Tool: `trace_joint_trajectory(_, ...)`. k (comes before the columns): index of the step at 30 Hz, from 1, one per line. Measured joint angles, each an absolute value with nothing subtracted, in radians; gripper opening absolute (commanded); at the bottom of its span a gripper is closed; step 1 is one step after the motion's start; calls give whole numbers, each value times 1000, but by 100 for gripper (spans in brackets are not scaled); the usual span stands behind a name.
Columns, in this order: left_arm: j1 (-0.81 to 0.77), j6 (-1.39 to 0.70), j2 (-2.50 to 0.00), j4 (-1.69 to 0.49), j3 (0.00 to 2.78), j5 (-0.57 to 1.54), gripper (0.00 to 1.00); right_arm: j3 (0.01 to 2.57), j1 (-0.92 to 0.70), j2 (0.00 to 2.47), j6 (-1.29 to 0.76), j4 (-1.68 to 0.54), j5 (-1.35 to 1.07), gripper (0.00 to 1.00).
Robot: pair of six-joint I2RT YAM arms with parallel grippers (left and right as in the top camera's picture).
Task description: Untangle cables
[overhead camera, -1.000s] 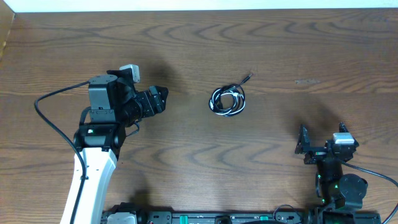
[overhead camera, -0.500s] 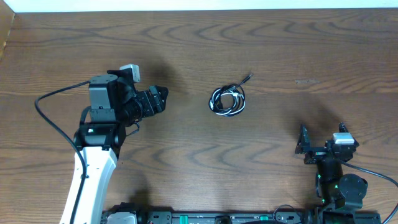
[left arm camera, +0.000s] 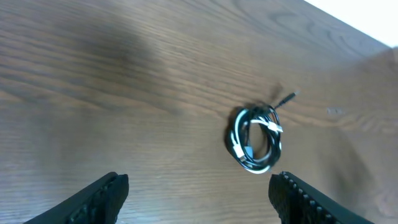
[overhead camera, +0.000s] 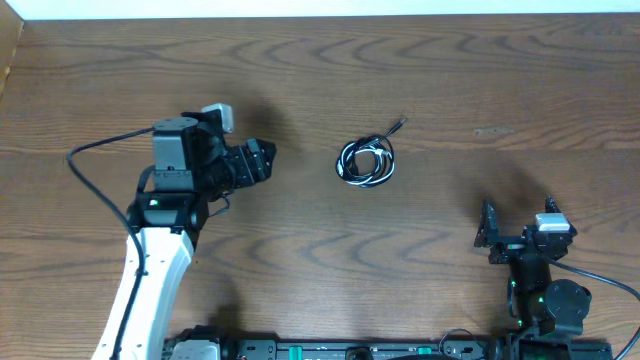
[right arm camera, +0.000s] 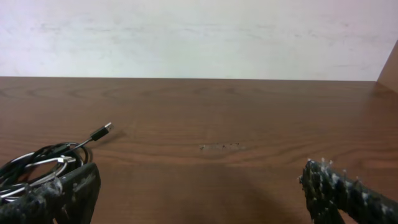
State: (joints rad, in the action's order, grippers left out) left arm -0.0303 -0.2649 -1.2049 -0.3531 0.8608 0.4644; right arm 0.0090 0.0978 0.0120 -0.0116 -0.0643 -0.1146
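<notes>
From above, the cables [overhead camera: 366, 161] lie as one small black-and-white coil near the middle of the table [overhead camera: 450, 80]. The left gripper [overhead camera: 258, 160] is well apart on their left, and the right gripper [overhead camera: 487, 226] is on the near side, to their right. In the left wrist view the fingers [left arm camera: 99, 198] stand wide apart and empty, with the coil ahead between them. In the right wrist view the jaws are also apart, with the coil low at the left. A risk, I think: pinching both cords together would drag the whole coil and tighten it.
</notes>
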Motion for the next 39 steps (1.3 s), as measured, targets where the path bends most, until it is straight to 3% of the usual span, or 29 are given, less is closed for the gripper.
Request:
trace_joint_trajectory(8,-128,-264,-1328,-309,861,464,64,9,98,12,-12,-64,-115,99)
trace_joint_trajectory(39,-147,-265,-1336,-302,861,450,64,9,98,12,-12,-64,-115,99)
